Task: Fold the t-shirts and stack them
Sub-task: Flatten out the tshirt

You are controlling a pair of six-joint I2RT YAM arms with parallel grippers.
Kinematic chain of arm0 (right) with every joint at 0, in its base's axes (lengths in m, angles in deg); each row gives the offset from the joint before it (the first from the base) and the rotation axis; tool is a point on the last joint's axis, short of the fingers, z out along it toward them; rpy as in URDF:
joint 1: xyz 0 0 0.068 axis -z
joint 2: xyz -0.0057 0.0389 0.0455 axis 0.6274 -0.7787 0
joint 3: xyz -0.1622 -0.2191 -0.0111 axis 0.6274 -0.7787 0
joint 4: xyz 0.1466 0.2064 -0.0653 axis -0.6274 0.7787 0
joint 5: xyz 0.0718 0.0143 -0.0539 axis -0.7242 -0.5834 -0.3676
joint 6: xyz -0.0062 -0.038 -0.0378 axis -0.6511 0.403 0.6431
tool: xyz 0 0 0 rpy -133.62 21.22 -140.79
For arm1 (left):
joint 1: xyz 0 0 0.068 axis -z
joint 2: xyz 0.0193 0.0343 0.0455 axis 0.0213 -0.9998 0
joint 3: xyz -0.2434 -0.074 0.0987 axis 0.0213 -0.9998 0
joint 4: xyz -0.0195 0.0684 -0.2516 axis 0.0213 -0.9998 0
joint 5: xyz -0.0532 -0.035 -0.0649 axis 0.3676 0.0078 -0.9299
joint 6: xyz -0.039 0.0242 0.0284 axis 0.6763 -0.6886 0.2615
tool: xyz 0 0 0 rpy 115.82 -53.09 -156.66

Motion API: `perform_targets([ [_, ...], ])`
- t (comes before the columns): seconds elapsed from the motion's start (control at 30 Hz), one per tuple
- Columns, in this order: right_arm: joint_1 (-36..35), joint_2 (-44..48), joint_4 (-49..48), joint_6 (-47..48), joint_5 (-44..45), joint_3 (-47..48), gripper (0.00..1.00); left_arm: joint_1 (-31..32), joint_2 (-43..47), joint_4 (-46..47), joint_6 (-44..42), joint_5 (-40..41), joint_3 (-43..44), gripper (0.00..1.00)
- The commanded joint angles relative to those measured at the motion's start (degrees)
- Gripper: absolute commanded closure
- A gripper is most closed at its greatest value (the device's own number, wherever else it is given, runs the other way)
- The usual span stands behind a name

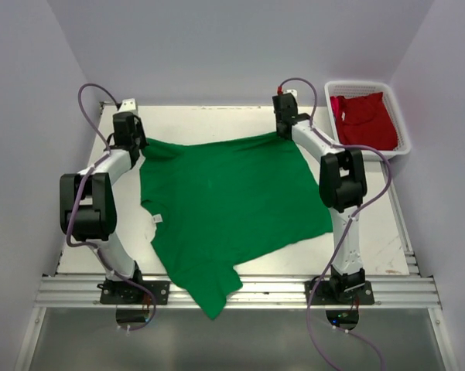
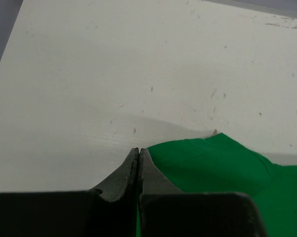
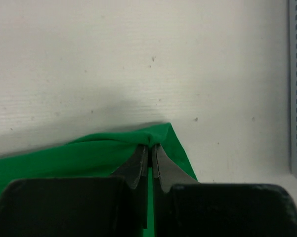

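Note:
A bright green t-shirt (image 1: 232,193) lies spread across the white table (image 1: 209,120), with one part hanging over the near edge. My left gripper (image 1: 134,147) is at its far left corner. In the left wrist view it (image 2: 139,150) is shut, with a sliver of green cloth (image 2: 217,163) between the fingers. My right gripper (image 1: 283,128) is at the far right corner. In the right wrist view it (image 3: 150,144) is shut on a bunched fold of the green cloth (image 3: 89,158). A red t-shirt (image 1: 367,120) lies crumpled in the basket.
A white mesh basket (image 1: 364,83) stands at the far right corner of the table. An aluminium rail (image 1: 294,290) runs along the near edge by the arm bases. Grey walls close in on both sides and the back.

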Motion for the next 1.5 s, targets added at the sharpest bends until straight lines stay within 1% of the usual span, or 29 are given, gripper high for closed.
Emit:
perform_targets([
  [0.0, 0.44, -1.47, -5.31, 1.43, 2.95, 5.90, 1.00, -0.66, -1.69, 5.69, 0.41, 1.59, 4.59, 1.00],
  [0.07, 0.53, -2.62, -5.93, 1.79, 3.83, 7.75, 1.00, -0.66, -2.91, 6.13, -0.03, 1.94, 6.08, 1.00],
  [0.17, 0.88, -6.48, -4.53, 2.14, 4.80, 14.07, 1.00, -0.57, -5.37, 5.95, -0.20, 1.85, 8.37, 1.00],
  [0.2, 1.14, -7.62, -3.91, 2.14, 4.98, 17.91, 1.00, -0.57, -6.17, 5.61, -0.20, 1.76, 10.29, 1.00],
  [0.3, 1.58, -12.19, -2.33, 2.31, 4.89, 24.17, 1.00, -0.57, -9.42, 4.81, 0.24, 0.80, 13.81, 1.00],
  [0.4, 2.11, -15.10, -2.24, 2.40, 4.54, 27.00, 1.00, -0.57, -12.93, 4.20, 0.85, -0.26, 17.51, 1.00],
  [0.67, 4.66, -18.62, -3.29, 1.96, 3.75, 28.15, 1.00, -0.66, -20.85, 1.30, 1.12, -2.45, 27.87, 1.00],
  [0.87, 6.15, -19.06, -3.82, 1.35, 3.75, 27.88, 1.00, -0.57, -22.96, 0.94, 1.29, -2.28, 31.14, 1.00],
  [0.9, 6.24, -19.06, -3.82, 1.09, 3.92, 27.88, 1.00, -0.40, -22.96, 0.94, 1.47, -1.85, 31.32, 0.93],
  [0.93, 6.24, -18.97, -3.47, 0.74, 4.18, 27.88, 0.96, -0.31, -22.61, 0.86, 1.90, -1.67, 31.32, 0.78],
  [0.97, 6.24, -18.71, -3.47, 0.56, 4.10, 27.71, 0.88, -0.22, -22.09, 0.86, 2.17, -0.62, 30.97, 0.60],
  [1.0, 6.33, -17.75, -3.90, 0.56, 3.66, 26.58, 0.75, -0.14, -21.39, 1.47, 2.52, -0.09, 30.44, 0.16],
  [1.03, 6.33, -16.96, -4.43, 0.47, 2.79, 25.52, 0.67, 0.21, -19.29, 2.25, 2.35, 0.44, 29.66, 0.00],
  [1.07, 6.33, -15.65, -5.22, 0.30, 2.26, 24.21, 0.61, 0.48, -17.96, 3.05, 2.00, 1.66, 27.82, 0.00],
  [1.1, 6.25, -14.24, -6.44, 0.21, 1.38, 20.37, 0.54, 0.74, -16.56, 3.84, 1.82, 2.28, 26.93, 0.00],
  [1.13, 6.24, -10.48, -10.11, 0.29, 0.50, 17.80, 0.31, 1.27, -13.67, 5.32, 1.30, 2.55, 25.97, 0.00],
  [1.17, 6.24, -8.45, -12.32, 0.21, -0.64, 15.17, 0.24, 1.53, -12.25, 6.03, 1.12, 2.29, 24.65, 0.00],
  [1.2, 6.24, -6.68, -15.65, 0.12, -1.34, 10.62, 0.17, 1.71, -10.85, 6.65, 1.03, 2.12, 24.12, 0.00],
  [1.23, 6.24, -3.27, -16.56, -0.06, -2.05, 9.09, 0.01, 2.06, -8.14, 6.92, 1.11, 1.94, 23.33, 0.00],
  [1.33, 6.16, 0.53, -16.92, -0.58, -4.42, 5.92, 0.01, 2.67, -3.30, 6.57, 1.38, 0.71, 21.92, 0.00],
  [1.37, 5.90, 3.67, -16.92, -0.59, -4.86, 4.87, 0.01, 3.90, -1.97, 6.48, 1.55, -0.08, 20.09, 0.00],
  [1.43, 5.02, 7.03, -18.40, -0.15, -4.96, -0.31, 0.01, 5.13, 1.89, 5.87, 2.17, -0.78, 15.88, 0.00],
  [1.47, 4.75, 10.79, -18.67, -0.41, -4.87, -4.16, 0.01, 5.66, 3.30, 5.43, 2.52, -1.66, 14.20, 0.00],
])
